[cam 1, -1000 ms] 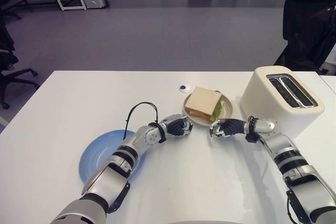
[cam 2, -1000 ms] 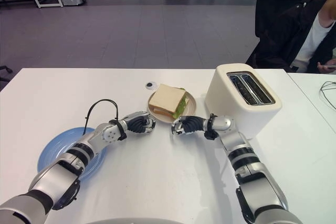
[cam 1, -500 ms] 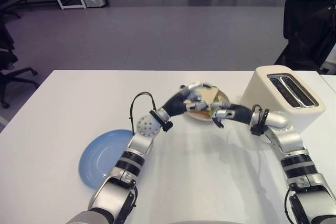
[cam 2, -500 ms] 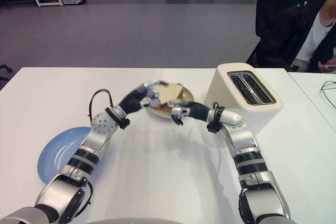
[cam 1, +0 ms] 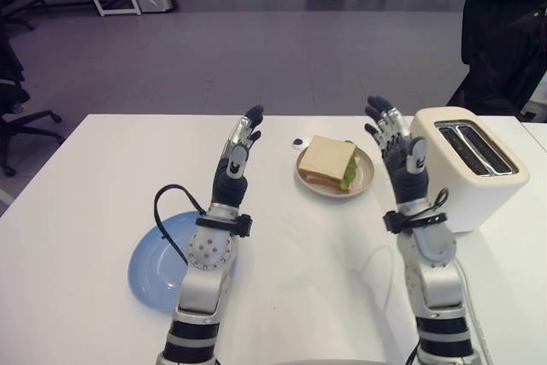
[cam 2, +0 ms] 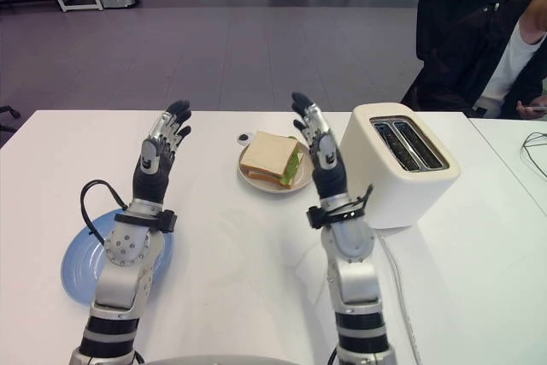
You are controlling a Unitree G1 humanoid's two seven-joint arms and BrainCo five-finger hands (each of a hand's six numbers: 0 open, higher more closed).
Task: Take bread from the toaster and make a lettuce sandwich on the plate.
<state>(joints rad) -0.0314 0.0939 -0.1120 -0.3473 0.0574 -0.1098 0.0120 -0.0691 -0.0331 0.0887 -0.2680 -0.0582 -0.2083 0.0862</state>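
Toaster point(cam 1: 479, 190) matt, prob. plastic; blue plate point(cam 1: 149, 267) glossy; table point(cam 1: 85, 194) smooth.

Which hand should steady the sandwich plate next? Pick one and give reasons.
Right, probably. The right hand, open and raised, stands just beside the plate holding the sandwich, between it and the toaster. The left hand, also open, is raised farther off, nearer the blue plate.

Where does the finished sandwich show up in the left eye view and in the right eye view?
Left eye view: the sandwich lies on the small plate, right of centre, left of the toaster.
Right eye view: the sandwich sits near the centre, on the same plate.
Shared landmark: the toaster, to the sandwich's right in both views.
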